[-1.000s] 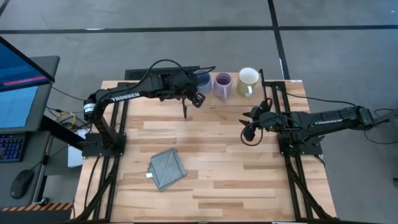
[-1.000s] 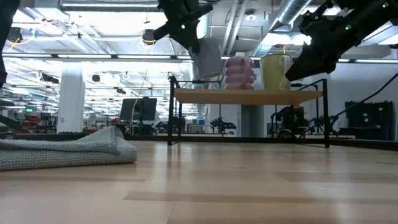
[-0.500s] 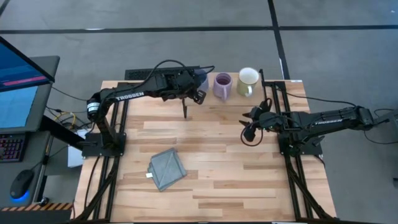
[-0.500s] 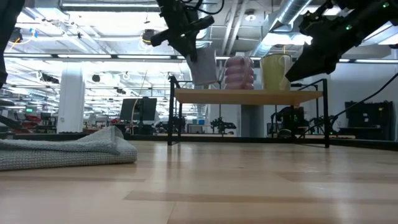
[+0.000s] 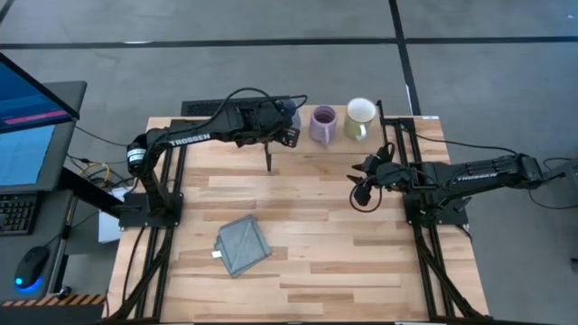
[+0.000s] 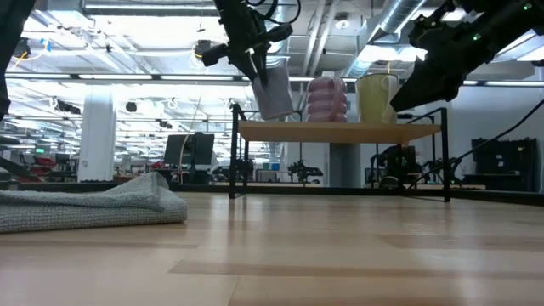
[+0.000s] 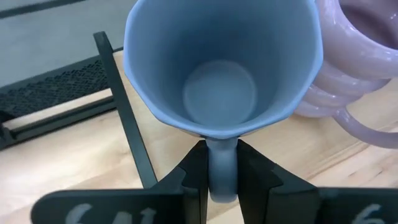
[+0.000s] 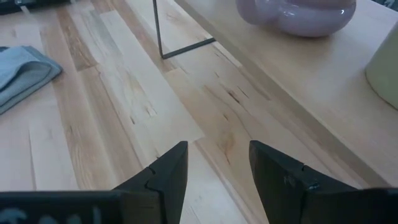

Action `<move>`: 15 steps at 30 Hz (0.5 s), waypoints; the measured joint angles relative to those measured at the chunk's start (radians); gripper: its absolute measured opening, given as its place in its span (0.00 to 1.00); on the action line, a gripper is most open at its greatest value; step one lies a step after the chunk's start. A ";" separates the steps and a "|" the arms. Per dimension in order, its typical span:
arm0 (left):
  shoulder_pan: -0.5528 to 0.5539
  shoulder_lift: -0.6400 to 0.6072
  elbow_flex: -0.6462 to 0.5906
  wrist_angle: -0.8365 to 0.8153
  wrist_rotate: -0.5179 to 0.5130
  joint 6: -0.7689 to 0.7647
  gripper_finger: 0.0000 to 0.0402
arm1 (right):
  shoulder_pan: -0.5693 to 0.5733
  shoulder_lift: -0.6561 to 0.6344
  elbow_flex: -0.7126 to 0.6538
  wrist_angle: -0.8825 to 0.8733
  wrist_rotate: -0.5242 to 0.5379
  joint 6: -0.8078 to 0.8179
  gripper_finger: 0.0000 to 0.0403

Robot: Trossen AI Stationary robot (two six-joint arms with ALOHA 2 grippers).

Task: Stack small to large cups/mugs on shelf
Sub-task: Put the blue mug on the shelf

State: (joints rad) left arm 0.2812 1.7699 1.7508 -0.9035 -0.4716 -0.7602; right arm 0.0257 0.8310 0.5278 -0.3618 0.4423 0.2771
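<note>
Here 3 mugs (image 5: 325, 124) show: left gripper (image 7: 221, 180) clamps 1 by its handle, right gripper (image 8: 217, 168) gapes.

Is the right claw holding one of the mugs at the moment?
No, the right claw is open over bare tabletop, holding nothing.

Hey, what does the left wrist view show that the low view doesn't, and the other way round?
Only the left wrist view: the empty inside of the blue mug, and the left gripper shut on its handle.

Only the low view: the blue mug hanging tilted at the shelf's left end, the cream mug upright on the shelf, the folded cloth on the tabletop, and the right gripper raised near the shelf's right end.

Both: the blue mug, the purple mug beside it, and the shelf.
</note>
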 joint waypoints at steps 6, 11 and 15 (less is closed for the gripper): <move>0.000 0.000 0.000 -0.003 0.001 -0.041 0.10 | 0.000 0.000 0.000 0.000 0.000 0.000 0.48; 0.000 0.000 0.000 -0.004 0.004 -0.051 0.10 | 0.000 0.000 0.000 0.000 0.000 -0.023 0.48; 0.000 0.000 0.000 -0.005 0.011 -0.041 0.10 | 0.000 0.000 0.000 0.000 0.000 -0.026 0.48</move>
State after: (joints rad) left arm 0.2810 1.7699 1.7508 -0.9085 -0.4608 -0.8013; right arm 0.0257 0.8310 0.5278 -0.3616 0.4423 0.2515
